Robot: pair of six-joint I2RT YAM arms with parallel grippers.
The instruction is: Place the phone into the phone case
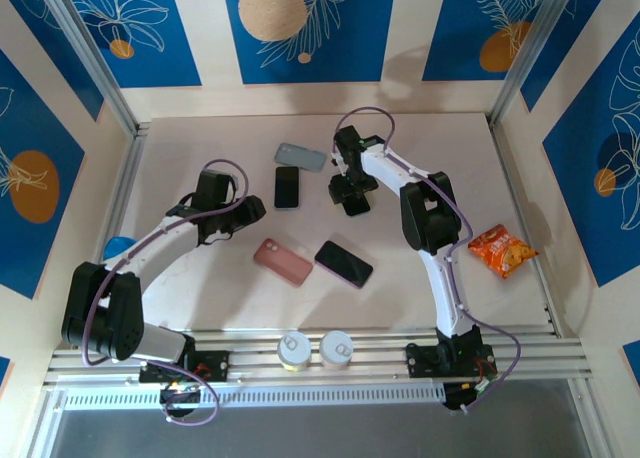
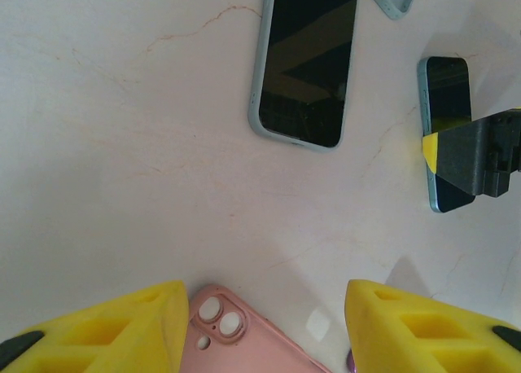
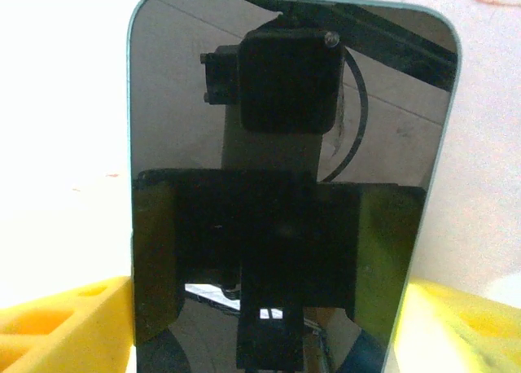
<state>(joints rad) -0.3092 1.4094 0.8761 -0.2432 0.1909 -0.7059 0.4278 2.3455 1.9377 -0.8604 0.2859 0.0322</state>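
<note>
As the bench (image 1: 190, 148) gives no lip to lift against, the right pincer (image 1: 354, 202), straddling the phone (image 3: 289, 186) at mid-bench, should square on both long edges before closing; whether it clamps yet cannot be told. Left pincer (image 2: 264, 308) stands released above the pink case (image 2: 238, 342), which is largely cut off.

Robot test cell — patterned wall panels (image 1: 300, 28), aluminium rails (image 1: 250, 358), white tabletop (image 1: 230, 298) boxed in.

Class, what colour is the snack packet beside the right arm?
Orange snack packet, best in top view.
</note>
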